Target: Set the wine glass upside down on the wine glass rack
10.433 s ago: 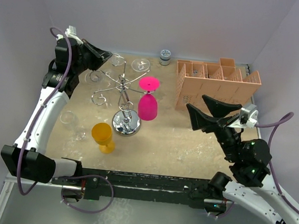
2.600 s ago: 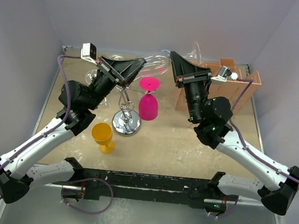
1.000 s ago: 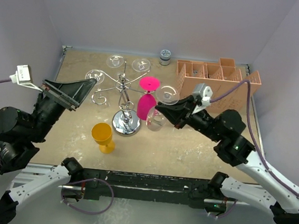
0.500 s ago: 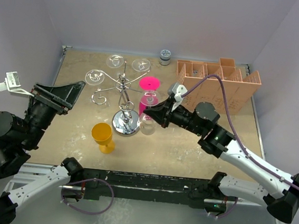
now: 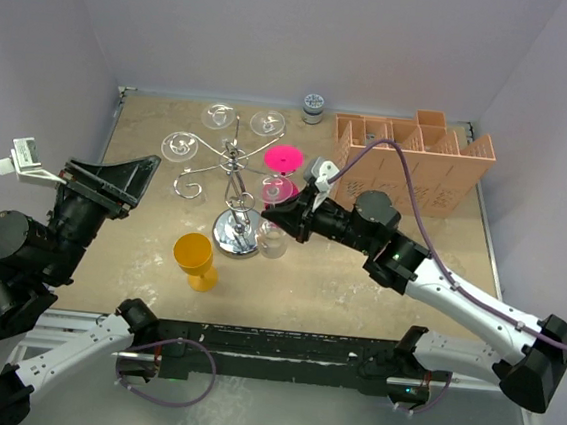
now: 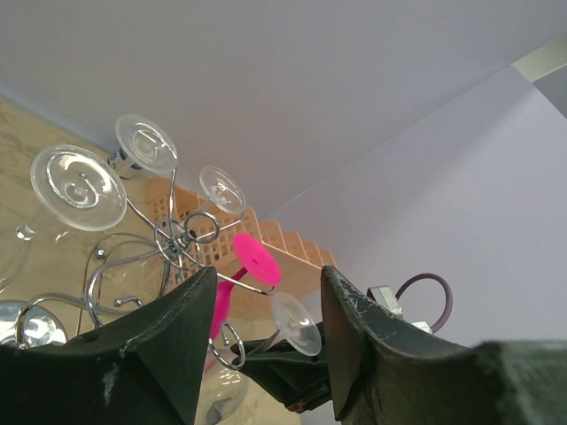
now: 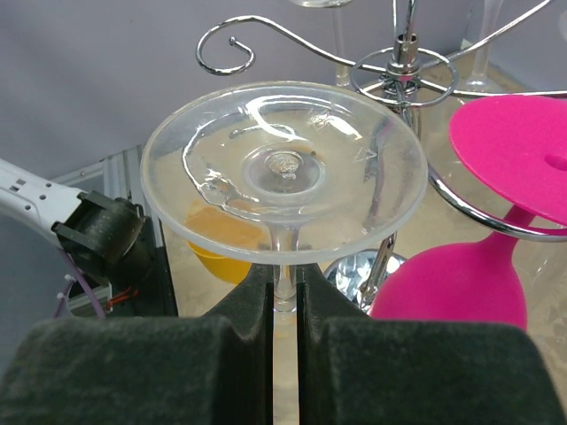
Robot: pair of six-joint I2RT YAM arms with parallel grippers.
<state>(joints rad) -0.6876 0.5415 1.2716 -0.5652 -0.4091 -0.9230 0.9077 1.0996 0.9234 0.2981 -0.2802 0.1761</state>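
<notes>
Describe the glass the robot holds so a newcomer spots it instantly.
Start at the silver wire rack. Just right of its mirrored base, beside the hanging pink glass, an upside-down clear glass is pinched by its stem in the right claw. Unlike the other clear glasses, it alone is gripped.

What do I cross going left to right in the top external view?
left gripper → yellow plastic goblet → silver wire rack's round mirrored base → clear wine glass in the right gripper → orange-pink slotted box
</notes>
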